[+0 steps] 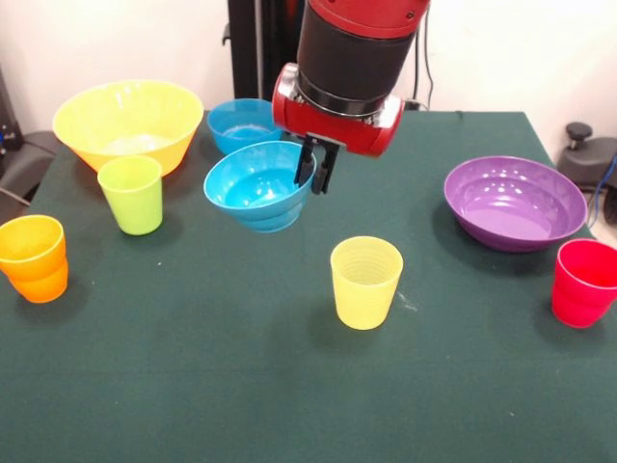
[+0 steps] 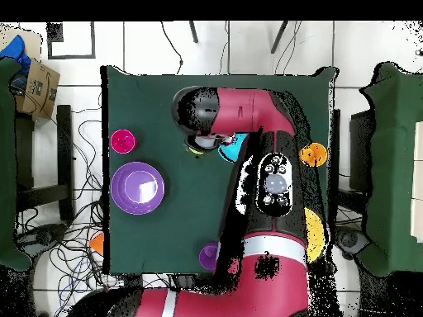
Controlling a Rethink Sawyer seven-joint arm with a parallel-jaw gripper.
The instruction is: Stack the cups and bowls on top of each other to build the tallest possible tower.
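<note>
My gripper [image 1: 314, 172] is shut on the right rim of a small blue bowl [image 1: 256, 185], which hangs tilted well above the table. In the overhead view only a sliver of that blue bowl [image 2: 232, 148] shows beside the arm, and the gripper itself is hidden under the wrist. A yellow cup [image 1: 366, 282] stands upright in front and to the right of the held bowl; in the overhead view the yellow cup [image 2: 197, 149] peeks out beneath the arm. A second blue bowl [image 1: 241, 123] sits behind. No tower is standing.
A large yellow bowl [image 1: 127, 121] sits back left, with a lime cup [image 1: 132, 193] in front of it. Orange cups [image 1: 35, 257], nested, stand at the left edge. A purple bowl [image 1: 516, 203] and red cup [image 1: 584, 282] are on the right. A purple cup [image 2: 209, 254] sits near the base.
</note>
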